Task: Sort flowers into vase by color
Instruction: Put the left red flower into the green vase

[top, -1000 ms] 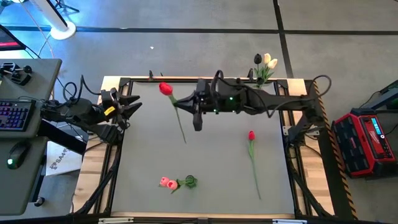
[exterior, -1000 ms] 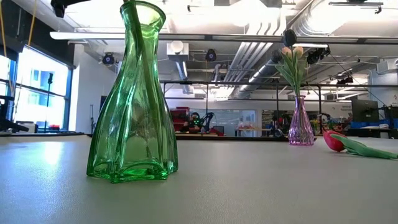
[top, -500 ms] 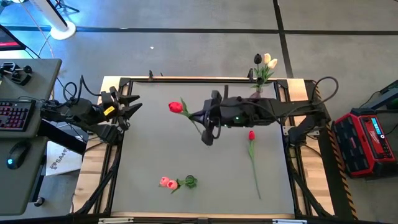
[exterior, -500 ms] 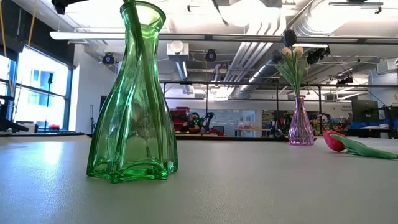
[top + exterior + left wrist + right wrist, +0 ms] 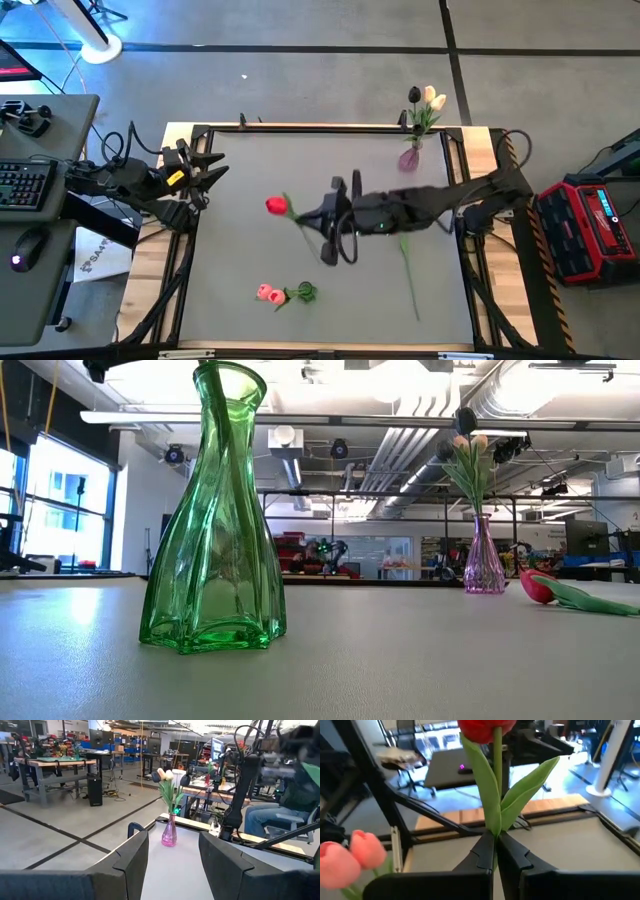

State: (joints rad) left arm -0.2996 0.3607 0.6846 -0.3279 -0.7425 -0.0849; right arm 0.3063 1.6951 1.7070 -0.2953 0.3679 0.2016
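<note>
Red tulip point(image 5: 487, 729) head cut off by frame edge in right wrist view. Green vase point(image 5: 215, 520) unseen from above.

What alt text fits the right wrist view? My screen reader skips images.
The right hand is shut on a red tulip, pinching its green stem just below the leaves. Two pink tulips show off to one side.

Vase point(image 5: 409, 158) stands at table's point(image 5: 240, 240) far right corner.
</note>
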